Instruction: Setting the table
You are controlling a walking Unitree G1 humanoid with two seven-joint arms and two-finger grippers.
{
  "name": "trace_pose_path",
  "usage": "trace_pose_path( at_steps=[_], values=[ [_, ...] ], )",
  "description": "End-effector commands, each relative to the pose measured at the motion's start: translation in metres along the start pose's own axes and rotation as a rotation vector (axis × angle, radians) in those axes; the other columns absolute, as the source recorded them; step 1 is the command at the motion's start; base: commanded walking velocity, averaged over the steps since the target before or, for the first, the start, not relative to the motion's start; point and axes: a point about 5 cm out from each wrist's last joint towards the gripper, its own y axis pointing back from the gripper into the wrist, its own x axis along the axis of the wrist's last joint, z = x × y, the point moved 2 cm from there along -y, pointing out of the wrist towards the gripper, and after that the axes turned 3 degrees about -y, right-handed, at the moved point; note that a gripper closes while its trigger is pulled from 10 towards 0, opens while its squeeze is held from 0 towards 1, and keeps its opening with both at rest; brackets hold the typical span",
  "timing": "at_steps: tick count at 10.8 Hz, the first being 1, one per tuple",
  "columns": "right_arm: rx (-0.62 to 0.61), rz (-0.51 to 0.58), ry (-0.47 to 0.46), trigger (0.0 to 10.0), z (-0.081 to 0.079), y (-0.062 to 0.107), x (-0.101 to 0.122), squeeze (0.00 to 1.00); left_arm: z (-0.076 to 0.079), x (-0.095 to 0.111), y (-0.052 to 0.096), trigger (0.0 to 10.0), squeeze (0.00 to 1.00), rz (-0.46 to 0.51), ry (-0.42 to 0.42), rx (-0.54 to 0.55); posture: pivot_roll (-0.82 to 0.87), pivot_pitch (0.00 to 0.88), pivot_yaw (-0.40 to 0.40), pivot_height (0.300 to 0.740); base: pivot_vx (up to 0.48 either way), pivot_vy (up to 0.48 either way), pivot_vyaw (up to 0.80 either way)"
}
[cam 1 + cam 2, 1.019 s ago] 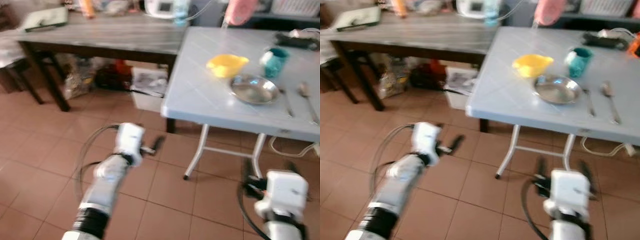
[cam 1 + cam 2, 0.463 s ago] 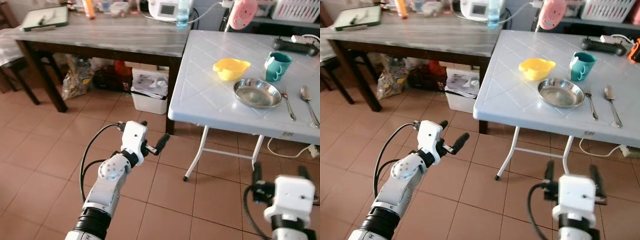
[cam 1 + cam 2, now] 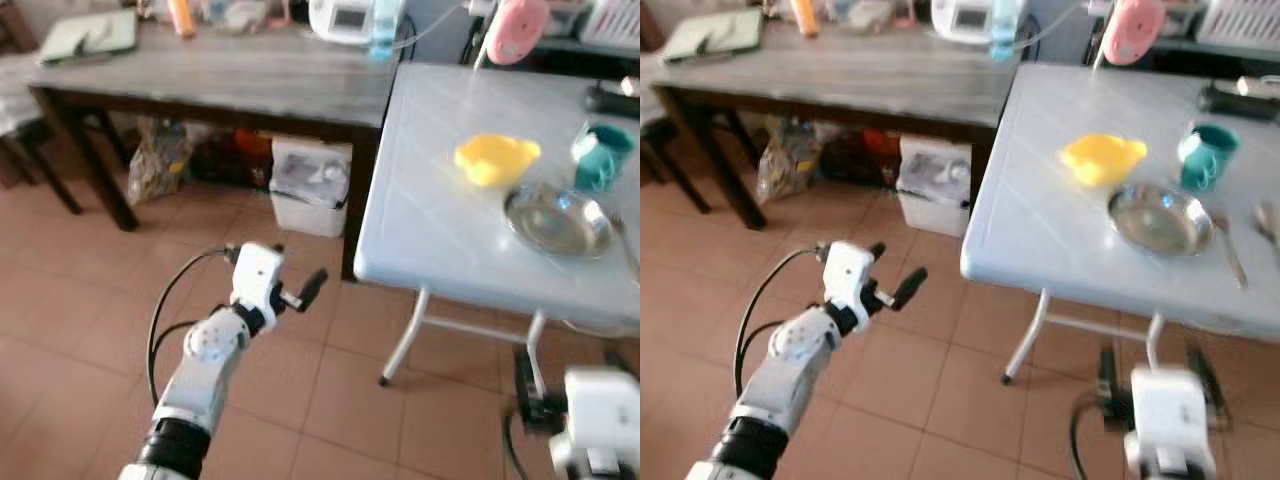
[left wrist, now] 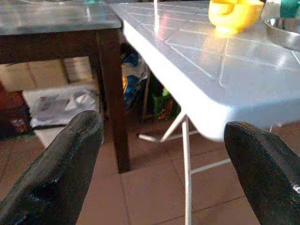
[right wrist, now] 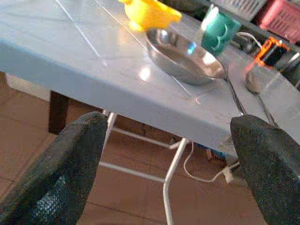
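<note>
A white folding table (image 3: 430,220) stands ahead on the right. On it are a yellow bowl (image 3: 496,158), a steel plate (image 3: 557,220) and a teal mug (image 3: 600,160); a fork (image 5: 234,96) and a spoon (image 5: 255,86) lie beside the plate. My left gripper (image 3: 297,268) is raised over the floor, short of the table's near corner, open and holding nothing. Low in front of the table's edge, my right gripper (image 3: 1155,372) is open and holds nothing either. Both wrist views look between wide-spread fingers (image 4: 61,173) at the table.
A dark wooden table (image 3: 230,70) runs along the back left, carrying a green board (image 3: 90,35) and a white appliance (image 3: 345,15). Under it sit a white bin (image 3: 310,185) and a bag (image 3: 155,160). A pink fan (image 3: 515,30) stands behind the white table. Tiled floor (image 3: 80,330) spreads to the left.
The whole picture has shifted and blurred, so the camera has moved; the white table now sits a little further right. Both arms keep about the same pose, grippers still open.
</note>
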Motion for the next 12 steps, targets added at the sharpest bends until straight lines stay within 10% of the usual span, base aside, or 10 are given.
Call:
trace_pose_path(
  at_steps=[1,12],
  values=[
    [-0.017,0.028,0.014,10.0,0.004,-0.002,0.005,0.0,0.01,0.003,-0.003,10.0,0.0,0.013,-0.005,-0.037,-0.04,0.099,0.039,0.74,0.446,0.0,0.0],
    [-0.06,0.08,-0.012,10.0,-0.012,-0.008,0.018,0.0,0.014,0.01,-0.003,10.0,0.0,0.047,-0.013,-0.06,-0.04,0.09,0.03,0.74,0.062,-0.072,-0.24]
  ],
)
